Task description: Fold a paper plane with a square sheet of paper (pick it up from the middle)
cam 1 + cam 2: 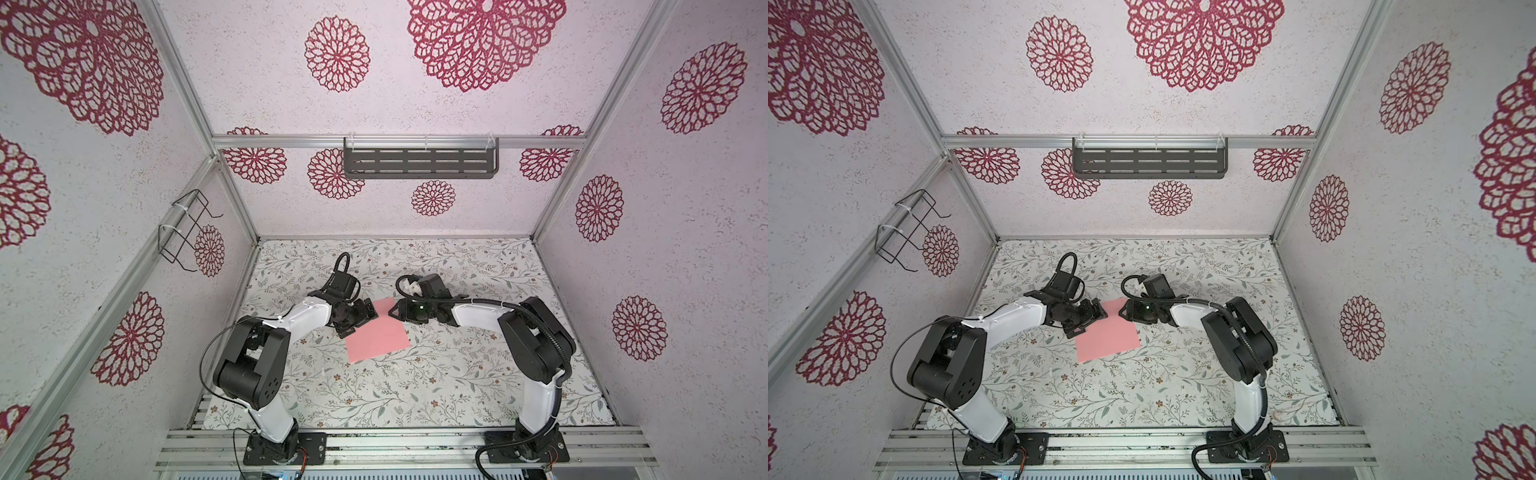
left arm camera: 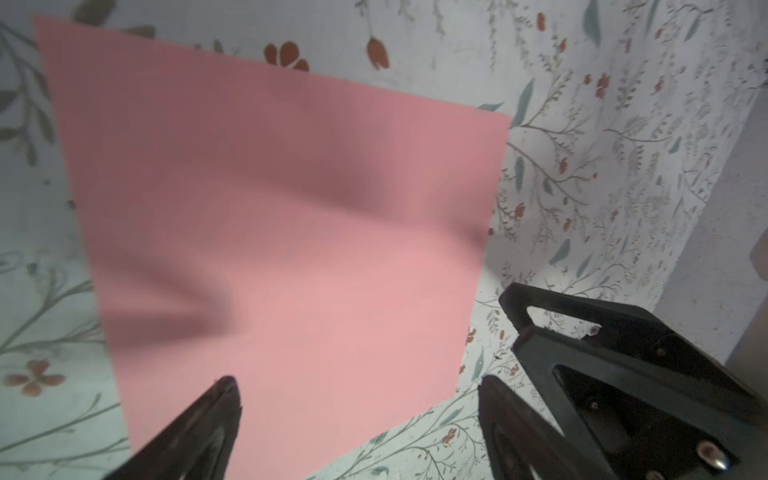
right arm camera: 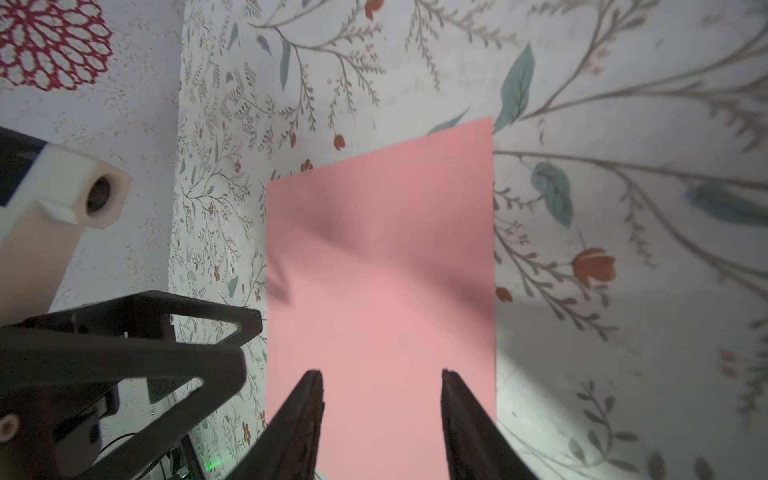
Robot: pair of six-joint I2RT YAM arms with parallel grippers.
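- The whole floral-patterned tabletop (image 1: 374, 395) (image 1: 1100, 395) is overlooked from high above in both top views.
- The flat salmon-pink square paper sheet (image 2: 270, 208) (image 3: 382, 291) is shared closely by both wrist views.

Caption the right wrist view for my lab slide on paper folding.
Right gripper, jaws apart over the pink square sheet of paper on the floral table; left gripper close by.

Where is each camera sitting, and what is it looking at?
Both top views: high overhead, looking down at the table; the left arm and right arm show whole.
Left wrist: on the left arm, looking past the left pincer at the square sheet of paper; the right pincer shows too.
Right wrist: on the right arm, looking past its own pincer at the paper; the left pincer shows beside.
Shared: every view sees the paper.
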